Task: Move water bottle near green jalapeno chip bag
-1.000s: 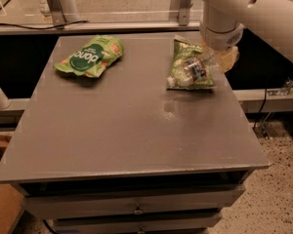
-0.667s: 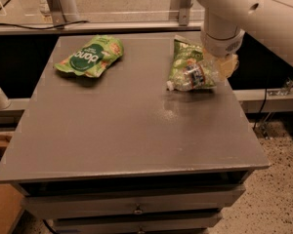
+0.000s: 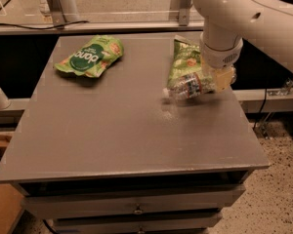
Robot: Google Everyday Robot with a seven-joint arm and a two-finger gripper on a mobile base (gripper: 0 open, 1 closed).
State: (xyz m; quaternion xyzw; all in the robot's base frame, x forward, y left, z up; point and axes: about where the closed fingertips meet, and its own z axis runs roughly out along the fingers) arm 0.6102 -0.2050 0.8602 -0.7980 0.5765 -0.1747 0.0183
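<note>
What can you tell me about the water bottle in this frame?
The water bottle is small, clear ribbed plastic with a white cap and a red, white and blue label band. It lies nearly horizontal, cap toward the picture's left, its base end held in the jaws of the gripper over the far right part of the table. It overlaps the lower edge of the green jalapeno chip bag; a faint shadow below suggests it is slightly lifted.

Tool (image 3: 214,82) around water bottle (image 3: 185,87), by chip bag (image 3: 182,57)
</note>
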